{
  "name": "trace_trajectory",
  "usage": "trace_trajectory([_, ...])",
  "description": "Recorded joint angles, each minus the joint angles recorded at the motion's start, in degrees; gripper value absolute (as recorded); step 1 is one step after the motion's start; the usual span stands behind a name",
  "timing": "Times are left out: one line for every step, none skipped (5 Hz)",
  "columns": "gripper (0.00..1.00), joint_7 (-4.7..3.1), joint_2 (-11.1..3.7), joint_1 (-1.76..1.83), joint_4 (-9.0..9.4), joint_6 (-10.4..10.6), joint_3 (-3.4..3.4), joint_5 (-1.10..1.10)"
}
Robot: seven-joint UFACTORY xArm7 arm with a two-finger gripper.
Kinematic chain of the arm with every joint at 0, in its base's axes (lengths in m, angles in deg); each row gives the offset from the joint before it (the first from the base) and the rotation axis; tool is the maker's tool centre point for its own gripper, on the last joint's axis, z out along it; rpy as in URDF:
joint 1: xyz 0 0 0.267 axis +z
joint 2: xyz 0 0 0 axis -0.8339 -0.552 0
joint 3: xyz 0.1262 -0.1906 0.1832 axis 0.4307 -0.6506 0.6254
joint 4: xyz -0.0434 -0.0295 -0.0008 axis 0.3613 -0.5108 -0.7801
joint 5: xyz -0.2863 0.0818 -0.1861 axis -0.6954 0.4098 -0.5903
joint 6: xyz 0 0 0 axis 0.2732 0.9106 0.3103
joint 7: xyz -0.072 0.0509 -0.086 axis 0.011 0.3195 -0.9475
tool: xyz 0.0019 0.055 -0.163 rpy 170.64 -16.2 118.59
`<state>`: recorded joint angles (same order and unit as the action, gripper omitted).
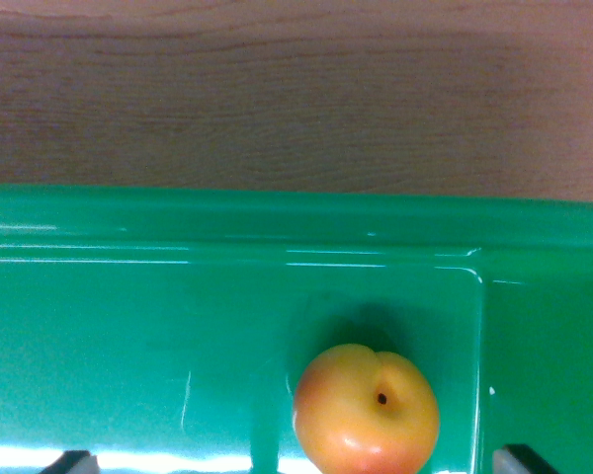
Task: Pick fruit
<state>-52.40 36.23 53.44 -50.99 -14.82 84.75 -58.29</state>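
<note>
An orange-yellow peach (367, 409) lies in the green tray (128, 326), between two dark fingertips (71, 462) spread wide apart at the bottom edge, untouched.

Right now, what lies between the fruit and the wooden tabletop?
In the wrist view, only the green tray itself: bare tray floor, then its raised rim, separate the fruit from the wooden tabletop. Nothing else sits there.
</note>
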Motion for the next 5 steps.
trace_trajectory([0.00,0.00,0.00,0.00,0.00,0.0,0.00,0.00])
trace_trajectory([0.00,-0.01,-1.06,-0.33,1.59,2.6,-0.35,-0.11])
trace_trajectory([0.00,-0.01,-1.06,-0.33,1.59,2.6,-0.35,-0.11])
trace_trajectory([0.00,-0.02,-2.05,-0.65,3.09,5.1,-0.68,-0.21])
trace_trajectory([0.00,-0.02,-2.05,-0.65,3.09,5.1,-0.68,-0.21])
